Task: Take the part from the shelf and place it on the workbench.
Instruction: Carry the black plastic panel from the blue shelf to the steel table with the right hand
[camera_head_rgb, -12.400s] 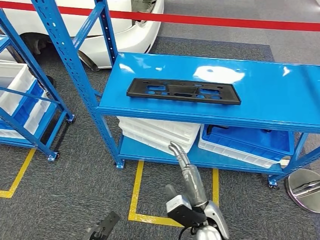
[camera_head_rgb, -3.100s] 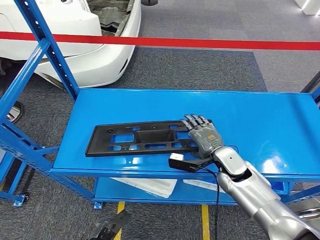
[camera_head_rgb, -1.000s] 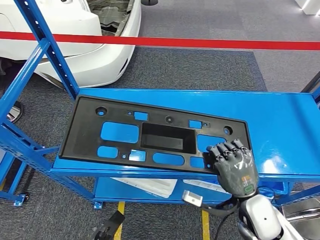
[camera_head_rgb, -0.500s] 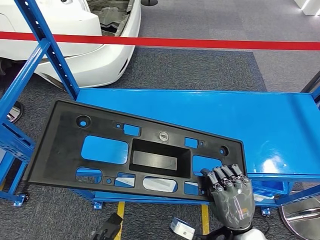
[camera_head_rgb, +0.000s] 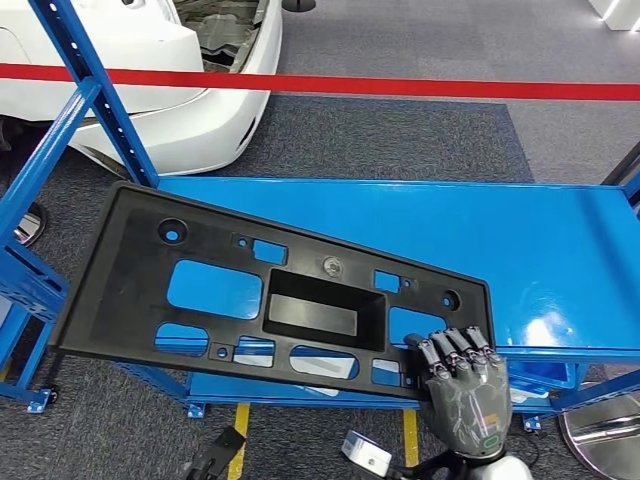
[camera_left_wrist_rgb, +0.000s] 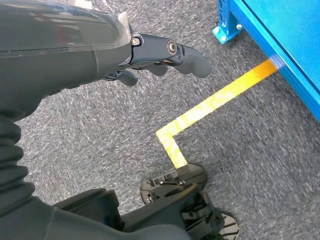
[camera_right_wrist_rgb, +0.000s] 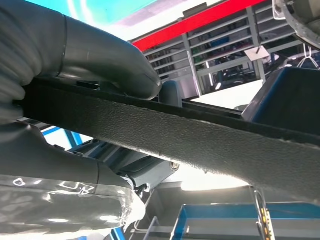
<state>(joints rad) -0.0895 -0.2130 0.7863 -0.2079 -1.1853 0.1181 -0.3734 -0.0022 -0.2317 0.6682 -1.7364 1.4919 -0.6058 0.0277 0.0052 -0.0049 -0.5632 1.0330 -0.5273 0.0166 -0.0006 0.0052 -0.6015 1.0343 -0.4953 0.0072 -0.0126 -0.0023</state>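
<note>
One long black part (camera_head_rgb: 272, 300) is what you carry: it is lifted off the blue shelf (camera_head_rgb: 528, 240), tilted, with its long axis running leftward from your right robot hand (camera_head_rgb: 462, 385), which clamps its near right corner. Most of its length overhangs unsupported toward the left. Your left robot hand (camera_left_wrist_rgb: 166, 52) hangs low over the carpet, holding nothing, fingers loosely apart, well away from the part.
</note>
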